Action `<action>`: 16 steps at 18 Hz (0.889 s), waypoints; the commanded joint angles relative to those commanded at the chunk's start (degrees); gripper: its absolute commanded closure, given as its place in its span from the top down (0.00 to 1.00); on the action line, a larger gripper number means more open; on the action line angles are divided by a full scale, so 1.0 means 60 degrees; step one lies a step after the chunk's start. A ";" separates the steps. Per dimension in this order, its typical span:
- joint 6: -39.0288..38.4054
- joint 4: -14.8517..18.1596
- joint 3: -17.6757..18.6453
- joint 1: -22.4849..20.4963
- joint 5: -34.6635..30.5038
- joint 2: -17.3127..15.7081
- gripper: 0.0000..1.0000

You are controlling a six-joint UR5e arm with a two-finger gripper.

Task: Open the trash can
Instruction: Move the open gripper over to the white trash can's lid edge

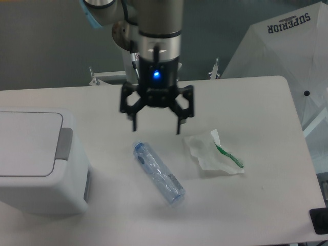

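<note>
While spread wide and holding nothing, jaws of gripper (156,128) at upper centre; bin (38,161) well apart, lower left, lid shut, grey tab (64,143) facing right.

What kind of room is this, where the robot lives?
Probably a robot lab or test room. A robot arm hangs over a plain white table with just a trash can, a bottle and a wrapper, and a light umbrella stands behind.

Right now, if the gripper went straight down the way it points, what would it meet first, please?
Probably the bottle, toward its lower end, though depth is unclear.
</note>
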State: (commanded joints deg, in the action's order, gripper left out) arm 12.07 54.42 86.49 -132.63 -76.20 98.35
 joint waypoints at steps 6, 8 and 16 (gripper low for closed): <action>-0.0882 -0.0178 -0.0132 0.0498 0.0000 0.0235 1.00; -0.0927 -0.0178 -0.0132 0.0616 0.0000 0.0250 1.00; -0.1235 -0.0178 -0.0074 0.1055 0.0000 0.0352 1.00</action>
State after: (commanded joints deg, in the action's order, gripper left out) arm 4.66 53.35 86.04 -126.30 -76.20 100.46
